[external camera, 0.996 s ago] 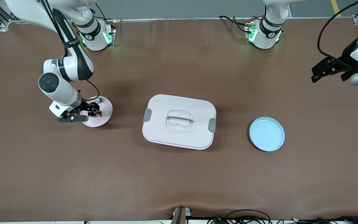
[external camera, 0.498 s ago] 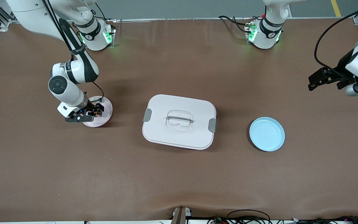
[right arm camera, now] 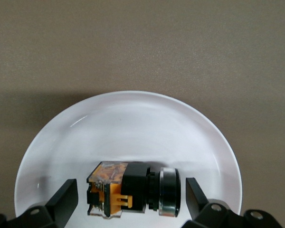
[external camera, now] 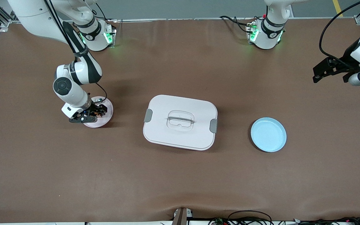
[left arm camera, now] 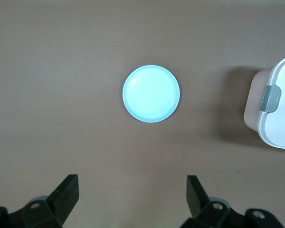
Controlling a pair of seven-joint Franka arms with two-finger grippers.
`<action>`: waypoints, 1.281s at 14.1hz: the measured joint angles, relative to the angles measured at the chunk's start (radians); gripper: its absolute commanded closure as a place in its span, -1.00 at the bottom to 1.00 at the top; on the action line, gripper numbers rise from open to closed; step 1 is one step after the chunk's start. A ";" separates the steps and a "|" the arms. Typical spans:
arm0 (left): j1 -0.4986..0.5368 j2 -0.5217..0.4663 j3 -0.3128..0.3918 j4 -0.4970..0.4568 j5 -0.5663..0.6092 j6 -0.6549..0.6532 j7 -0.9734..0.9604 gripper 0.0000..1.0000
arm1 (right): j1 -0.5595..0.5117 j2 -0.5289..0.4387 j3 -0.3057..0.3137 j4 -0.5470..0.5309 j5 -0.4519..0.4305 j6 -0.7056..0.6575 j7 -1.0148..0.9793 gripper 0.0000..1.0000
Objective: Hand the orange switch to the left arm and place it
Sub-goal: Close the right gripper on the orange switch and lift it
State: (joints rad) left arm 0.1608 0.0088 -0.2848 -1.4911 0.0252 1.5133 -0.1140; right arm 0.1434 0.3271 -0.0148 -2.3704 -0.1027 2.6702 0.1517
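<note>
The orange switch (right arm camera: 128, 187), black with an orange middle and a silver end, lies on its side on the pink plate (external camera: 104, 120), which looks white in the right wrist view (right arm camera: 133, 118). My right gripper (external camera: 96, 112) is low over that plate. It is open, and in the right wrist view (right arm camera: 131, 195) one finger stands at each end of the switch without touching it. My left gripper (external camera: 321, 73) hangs open and empty, high over the left arm's end of the table; its jaws also show in the left wrist view (left arm camera: 132, 185). The white box (external camera: 180, 122) stands mid-table.
A tiny silver-and-green part (external camera: 99, 100) sits on the pink plate's edge toward the robots' bases. An empty light blue plate (external camera: 268, 134) lies between the box and the left arm's end of the table. The left wrist view shows it (left arm camera: 151, 93) with a box corner (left arm camera: 280, 114).
My right gripper has shifted a little toward the box, staying over the pink plate around the switch. My left gripper dipped and came back to about where it was.
</note>
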 measured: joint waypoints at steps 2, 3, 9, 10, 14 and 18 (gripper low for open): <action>-0.053 -0.003 0.059 0.000 0.001 -0.002 0.003 -1.00 | 0.000 0.000 0.000 0.000 0.000 0.000 0.000 0.99; -0.090 -0.003 0.097 0.000 0.001 -0.003 0.004 -1.00 | 0.000 0.000 -0.001 0.000 0.000 0.000 0.001 1.00; -0.163 -0.003 0.178 -0.001 0.001 -0.004 0.004 -1.00 | -0.011 0.000 -0.012 0.000 0.000 0.000 0.018 1.00; -0.163 -0.003 0.178 -0.001 0.001 -0.004 0.004 -1.00 | -0.016 0.000 -0.013 0.000 0.000 -0.001 0.031 1.00; -0.168 0.003 0.178 -0.002 0.000 -0.004 0.004 -1.00 | -0.015 -0.008 -0.006 0.025 0.001 -0.084 0.143 1.00; -0.177 0.003 0.177 -0.002 0.000 -0.004 0.004 -1.00 | 0.008 -0.045 0.046 0.069 0.070 -0.198 0.291 1.00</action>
State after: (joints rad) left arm -0.0162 0.0118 -0.1075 -1.4930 0.0253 1.5096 -0.1096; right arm 0.1516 0.2817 0.0309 -2.3010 -0.0322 2.4724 0.4427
